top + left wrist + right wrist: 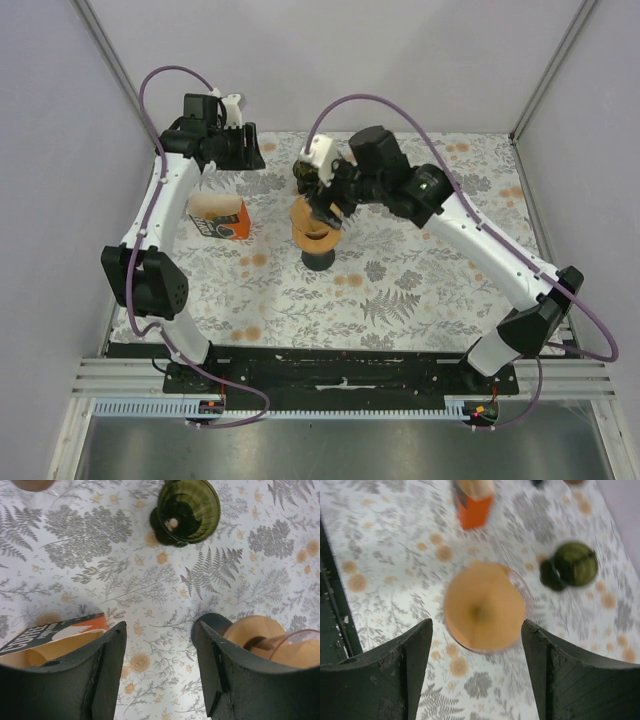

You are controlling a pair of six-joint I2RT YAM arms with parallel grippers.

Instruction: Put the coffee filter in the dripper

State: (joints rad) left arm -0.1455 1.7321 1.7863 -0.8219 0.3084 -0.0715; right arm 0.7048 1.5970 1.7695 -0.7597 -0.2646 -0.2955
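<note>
In the overhead view I see the right end effector [326, 210] hovering over the dripper [318, 259] at mid-frame. The coffee filter [316, 236] sits in the dripper's cone. The left end effector [246, 152] hangs at upper left, higher in the frame than the orange filter box [222, 220].

In the left wrist view its fingers [107, 675] are spread, with only the floral bench [150, 595] between them. A green glass [189, 510] stands at the top of the frame.

The right wrist view is blurred. Its fingers [405, 675] stand wide apart and empty, and at centre frame the filter lines the dripper.
</note>
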